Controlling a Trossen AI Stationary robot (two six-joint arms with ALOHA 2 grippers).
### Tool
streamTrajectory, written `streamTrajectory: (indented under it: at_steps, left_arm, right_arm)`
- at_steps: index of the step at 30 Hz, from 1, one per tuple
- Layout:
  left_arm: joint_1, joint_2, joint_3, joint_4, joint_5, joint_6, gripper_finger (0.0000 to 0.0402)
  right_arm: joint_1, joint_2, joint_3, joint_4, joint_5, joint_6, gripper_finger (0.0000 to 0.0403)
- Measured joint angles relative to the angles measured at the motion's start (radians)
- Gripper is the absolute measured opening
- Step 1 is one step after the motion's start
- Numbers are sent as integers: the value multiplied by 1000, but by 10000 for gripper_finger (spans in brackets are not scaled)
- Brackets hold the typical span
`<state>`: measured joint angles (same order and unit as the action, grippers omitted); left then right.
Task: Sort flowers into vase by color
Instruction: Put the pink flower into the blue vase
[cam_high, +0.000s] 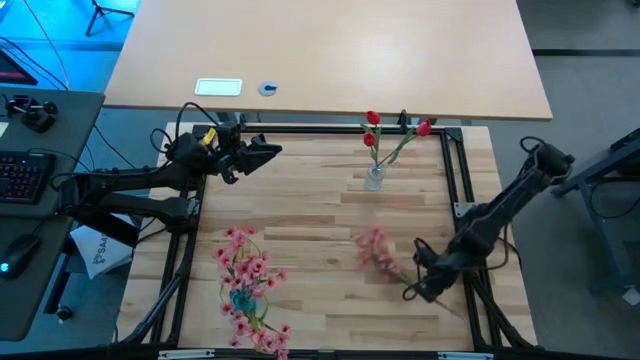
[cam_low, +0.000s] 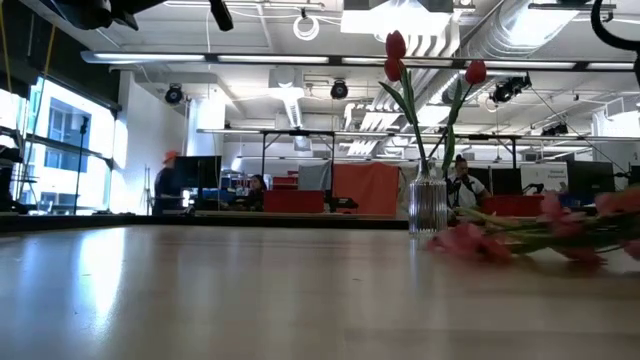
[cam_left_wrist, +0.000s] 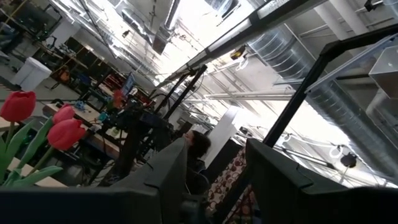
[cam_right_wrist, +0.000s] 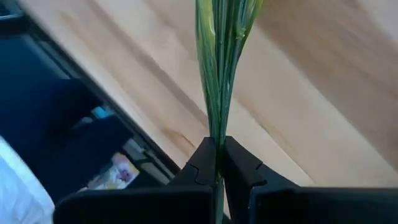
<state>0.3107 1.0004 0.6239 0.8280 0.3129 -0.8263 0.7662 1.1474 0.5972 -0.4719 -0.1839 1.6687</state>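
Note:
A clear glass vase (cam_high: 374, 180) (cam_low: 427, 205) stands at the table's far middle with three red-bud flowers (cam_high: 372, 119) (cam_low: 396, 45) upright in it; they also show in the left wrist view (cam_left_wrist: 18, 106). A teal vase (cam_high: 241, 297) at the near left holds several pink sprays (cam_high: 245, 268). One more pink spray (cam_high: 375, 248) (cam_low: 500, 240) lies right of centre. My right gripper (cam_high: 412, 290) (cam_right_wrist: 216, 146) is shut on its stem. My left gripper (cam_high: 272, 150) (cam_left_wrist: 214, 155) hovers open at the far left, raised, left of the glass vase. My right gripper pinches the pink spray's bundle of thin green stems (cam_right_wrist: 215, 127) near the cut end, between its two fingers, reaching from the table's right near side. The stems run straight out along the fingers. The blossom end (cam_low: 462, 241) lies low on the table.
A black metal frame (cam_high: 455, 180) borders the wooden table (cam_high: 300, 220) on all sides. A second, paler table (cam_high: 330, 50) stands beyond the far edge with a white card and a small round thing on it. People show far off in the room in the low view.

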Motion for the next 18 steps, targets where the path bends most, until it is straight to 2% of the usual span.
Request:
streamTrajectory:
  at_steps: [2,6,12,15,18]
  left_arm:
    - [0,0,0,0,-1,0,151]
    - [0,0,0,0,-1,0,151]
    - [0,0,0,34,-3,14,151]
    - [0,0,0,105,-3,18,151]
    - [0,0,0,171,-3,19,151]
  right_arm:
    - [10,46,0,86,72,-25,1]
    - [-4,134,0,281,312,-99,1]
    - [-105,208,0,701,611,-377,0]
    - [-173,210,1,913,683,-577,0]
    - [-255,210,5,1126,678,-768,0]
